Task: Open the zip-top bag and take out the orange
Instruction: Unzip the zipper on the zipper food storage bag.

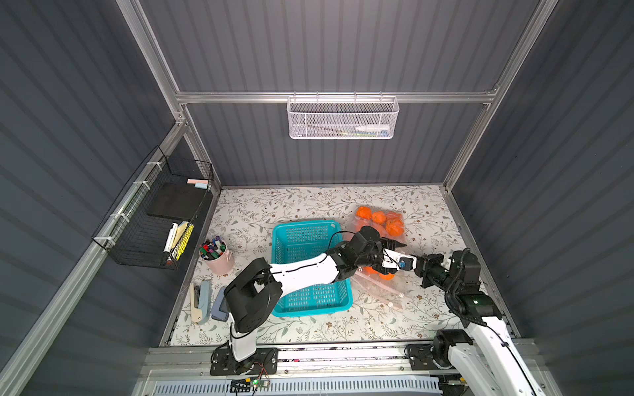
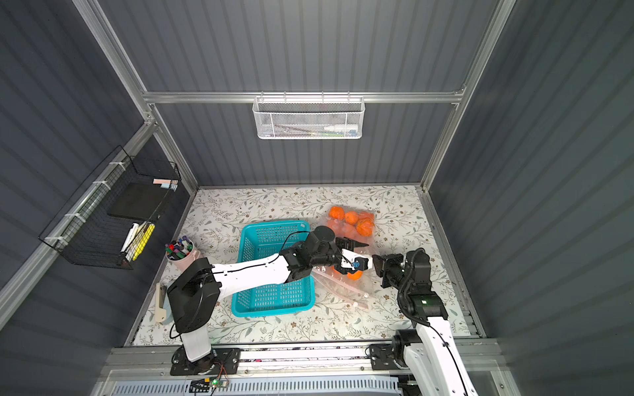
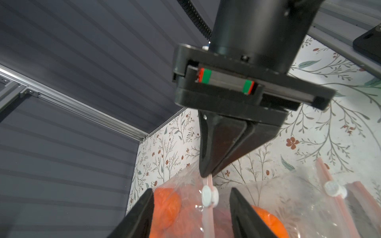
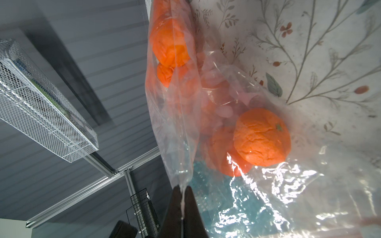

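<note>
A clear zip-top bag (image 1: 375,286) with several oranges (image 1: 394,226) lies on the floral table, right of the teal basket. My right gripper (image 4: 182,189) is shut on the bag's pink zip edge and holds that corner up. In the left wrist view its tips (image 3: 206,173) pinch the strip just beyond the white slider (image 3: 209,197). My left gripper (image 3: 191,191) is open, one finger on either side of the slider and the strip, with gaps on both sides. One orange (image 4: 261,138) rests low inside the bag (image 4: 268,195). In both top views the left gripper (image 1: 398,257) (image 2: 360,259) is at the bag's held-up zip edge, beside the right gripper.
The teal basket (image 1: 284,308) stands under my left arm. A pink cup of markers (image 1: 216,253) and a stapler (image 1: 200,301) sit at the left. Another white slider (image 3: 334,188) on a pink strip lies beside the held one. Grey walls close the table's back and sides.
</note>
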Action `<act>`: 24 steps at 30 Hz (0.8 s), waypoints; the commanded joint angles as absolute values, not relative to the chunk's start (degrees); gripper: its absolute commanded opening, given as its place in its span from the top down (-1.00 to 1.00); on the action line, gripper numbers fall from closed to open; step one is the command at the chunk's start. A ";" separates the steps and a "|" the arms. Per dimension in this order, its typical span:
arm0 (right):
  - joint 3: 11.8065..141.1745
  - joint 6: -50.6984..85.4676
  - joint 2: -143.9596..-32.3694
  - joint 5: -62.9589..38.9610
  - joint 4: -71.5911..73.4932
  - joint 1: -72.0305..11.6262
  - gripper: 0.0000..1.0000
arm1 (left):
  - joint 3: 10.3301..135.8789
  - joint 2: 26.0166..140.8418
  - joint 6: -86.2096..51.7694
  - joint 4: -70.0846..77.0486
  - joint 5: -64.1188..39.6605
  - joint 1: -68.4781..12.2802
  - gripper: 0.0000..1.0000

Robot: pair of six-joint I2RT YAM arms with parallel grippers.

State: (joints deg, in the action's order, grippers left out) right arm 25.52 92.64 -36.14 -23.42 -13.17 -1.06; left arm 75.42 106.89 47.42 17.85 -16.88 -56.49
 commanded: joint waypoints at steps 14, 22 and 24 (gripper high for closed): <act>25.38 97.10 -36.04 -25.22 -12.04 -0.71 1.00 | 76.94 111.97 47.68 21.62 -11.90 -58.75 0.34; 25.71 97.08 -36.65 -25.49 -11.90 -0.70 1.00 | 74.91 111.62 47.85 24.08 -9.75 -58.88 0.43; 25.74 97.03 -36.64 -25.44 -11.94 -0.71 1.00 | 74.46 111.36 47.74 25.04 -8.94 -58.89 0.54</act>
